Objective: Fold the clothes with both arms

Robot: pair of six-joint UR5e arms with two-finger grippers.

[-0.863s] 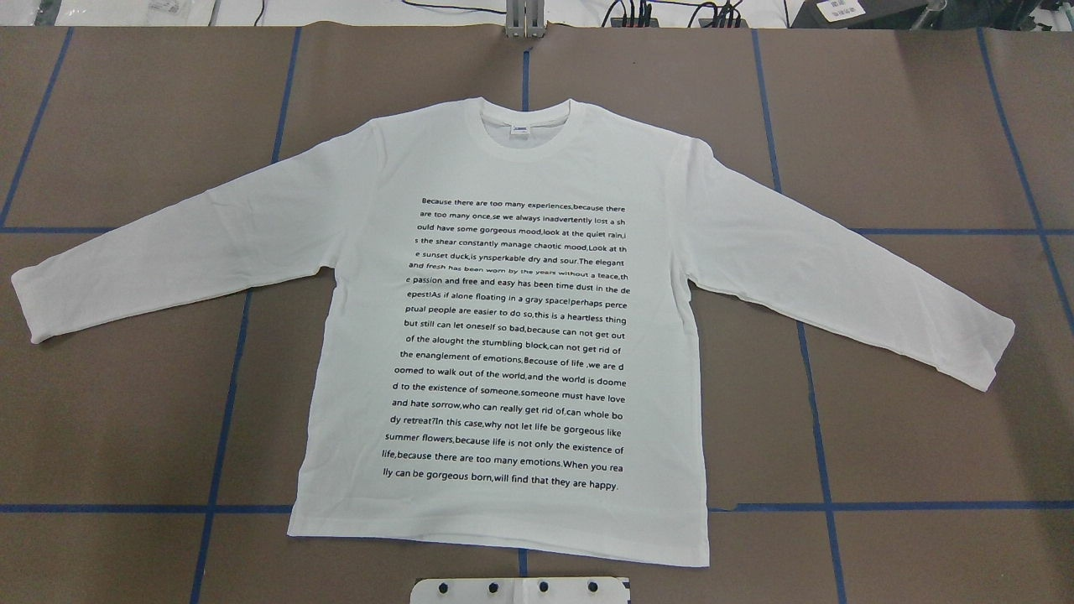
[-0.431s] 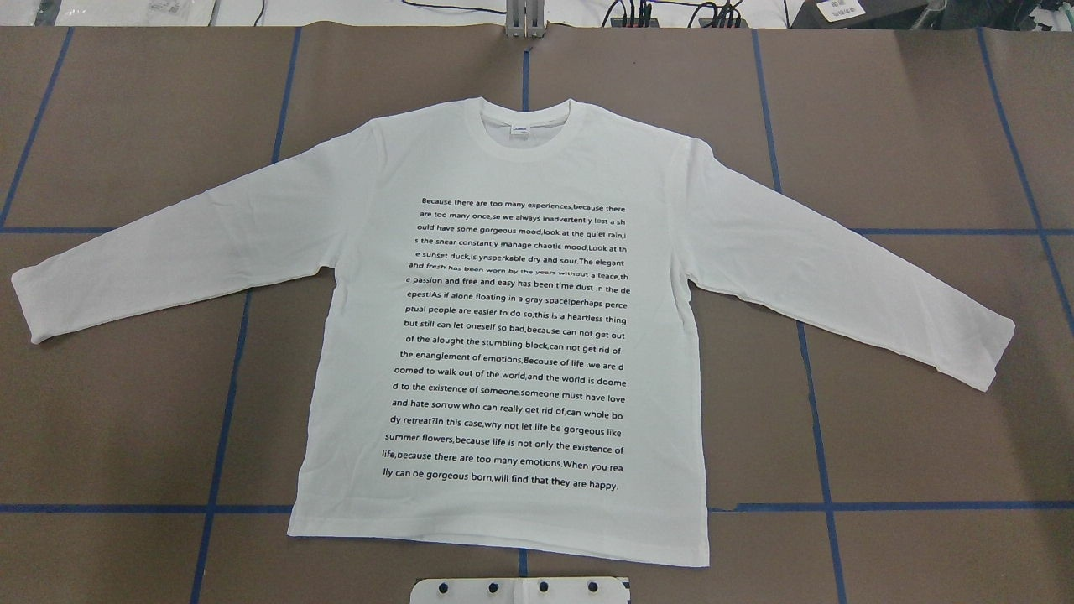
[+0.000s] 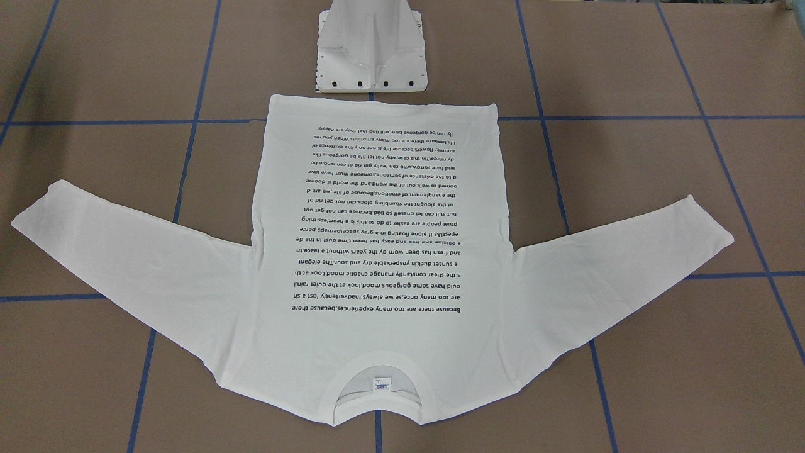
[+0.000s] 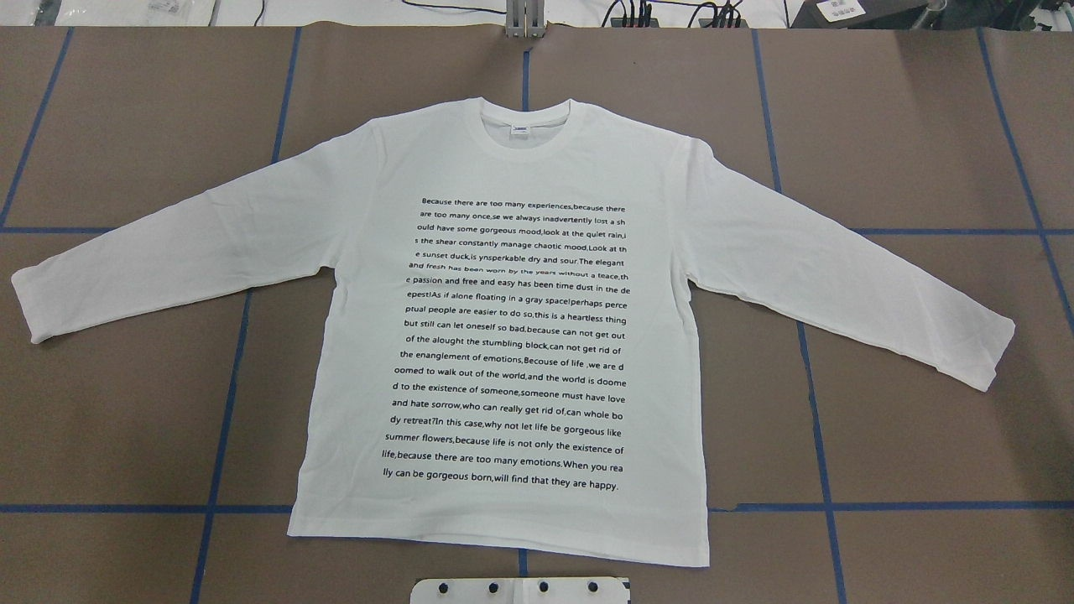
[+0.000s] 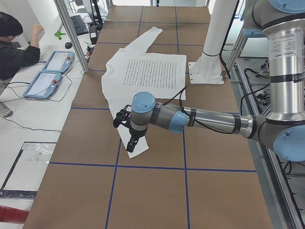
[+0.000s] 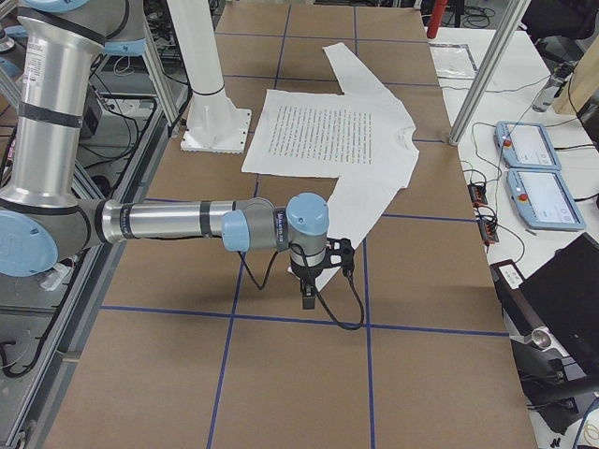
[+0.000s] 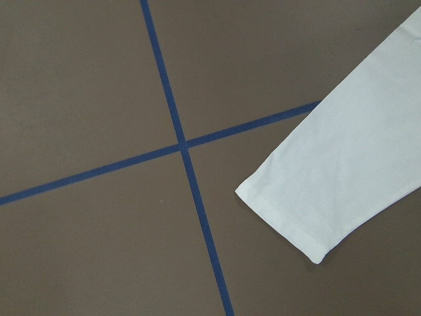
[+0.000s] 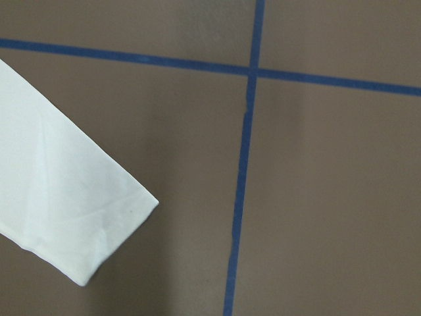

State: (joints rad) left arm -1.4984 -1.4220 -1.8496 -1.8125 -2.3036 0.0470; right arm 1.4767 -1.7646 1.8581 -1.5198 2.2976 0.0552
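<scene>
Brown papered table (image 4: 923,126): the white long-sleeved text-printed T-shirt (image 4: 503,168) lies flat, unfolded. Left gripper (image 5: 128,138) and right gripper (image 6: 314,281) hover near its cuffs (image 7: 309,217), open or clenched I cannot tell; next, likely, pinching them.

White shirt (image 4: 352,335) printed with rows of small black lettering (image 4: 512,344); brown table (image 4: 923,126) gridded in blue tape (image 4: 923,507); left arm (image 5: 214,119) silver with light-blue joint caps.
</scene>
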